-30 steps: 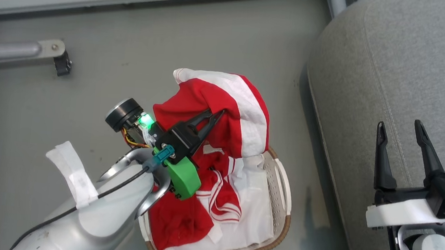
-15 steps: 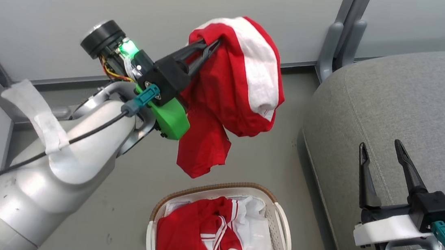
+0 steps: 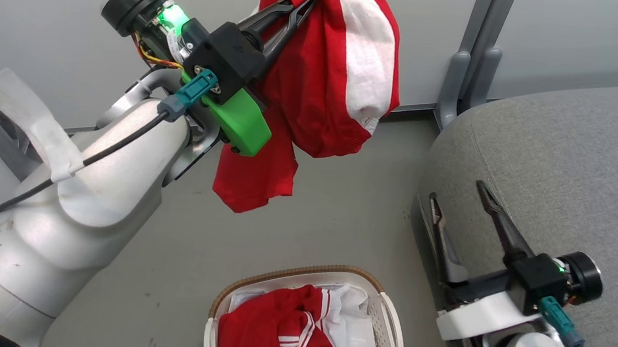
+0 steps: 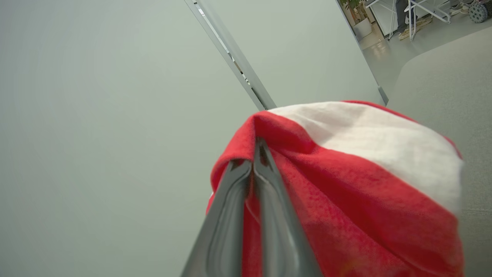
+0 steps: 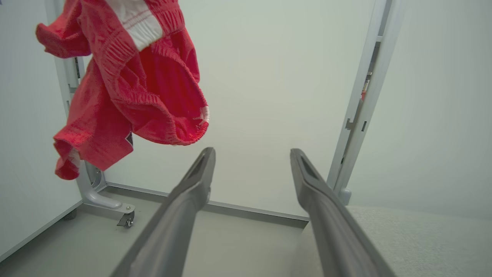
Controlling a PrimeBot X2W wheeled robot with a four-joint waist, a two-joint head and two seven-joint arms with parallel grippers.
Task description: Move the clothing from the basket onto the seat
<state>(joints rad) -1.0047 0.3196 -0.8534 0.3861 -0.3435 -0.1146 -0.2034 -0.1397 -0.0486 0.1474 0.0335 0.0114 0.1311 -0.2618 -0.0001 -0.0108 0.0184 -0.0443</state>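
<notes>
clothing [image 3: 324, 78] hangs pinched in left gripper [image 3: 301, 4] above basket [image 3: 391, 323].

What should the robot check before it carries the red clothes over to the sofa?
1. Left gripper jaws shut on the hanging garment: ok.
2. Garment lifted clear of the basket: ok.
3. Garment above the seat: not ok, it hangs over the floor beside it.
4. Right gripper jaws open, holding nothing: ok.
5. Basket emptied: not ok, red clothing lies inside.
6. Grip firm enough: cannot tell.
</notes>
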